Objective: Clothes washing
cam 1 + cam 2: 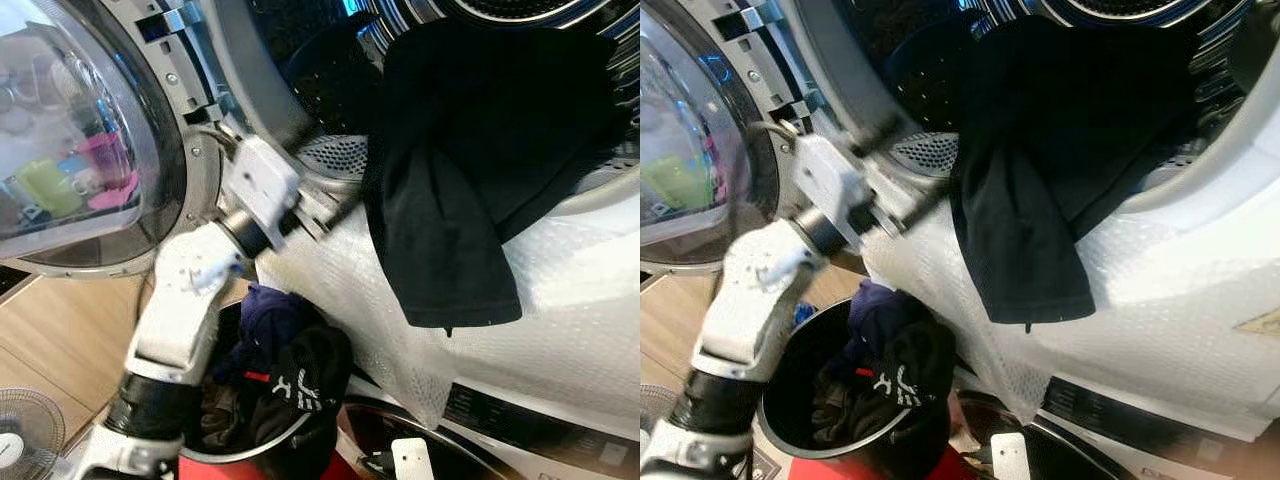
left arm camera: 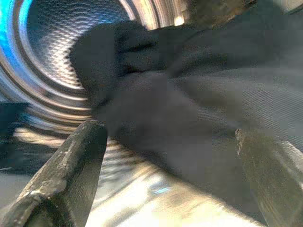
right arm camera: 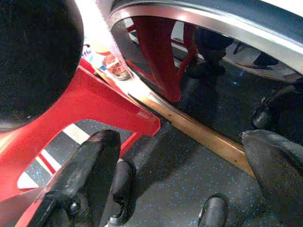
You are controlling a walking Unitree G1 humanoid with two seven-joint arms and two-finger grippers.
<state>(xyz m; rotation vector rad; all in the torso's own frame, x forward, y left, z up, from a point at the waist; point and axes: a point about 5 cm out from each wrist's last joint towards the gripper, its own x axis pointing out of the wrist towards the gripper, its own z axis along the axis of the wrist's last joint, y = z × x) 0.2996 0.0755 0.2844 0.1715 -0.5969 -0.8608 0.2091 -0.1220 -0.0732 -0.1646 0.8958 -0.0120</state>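
one load part-way in. nearest: black laundry basket [image 1: 262,452] on a red stool below the washer's open mouth, heaped with dark clothes [image 1: 285,370]; parked there, probably, to keep the lift to the drum short. right gripper [image 3: 175,179] low beside a red stool [image 3: 99,106], fingers spread, nothing between them; idle. above: left gripper [image 2: 170,156] reaching over the lower left rim of the washer opening [image 1: 335,160], fingers parted, released, aimed at dark cloth just ahead. black garment [image 1: 470,170] draped over the lower rim, upper part inside the drum [image 2: 42,56], free hem hanging down the bubble-wrapped front panel [image 1: 560,300]. long axis roughly vertical, hem end pointing to the floor. likely caught on the rim mid-transfer; needs pushing inward. door [image 1: 70,130] swung open at the left edge.
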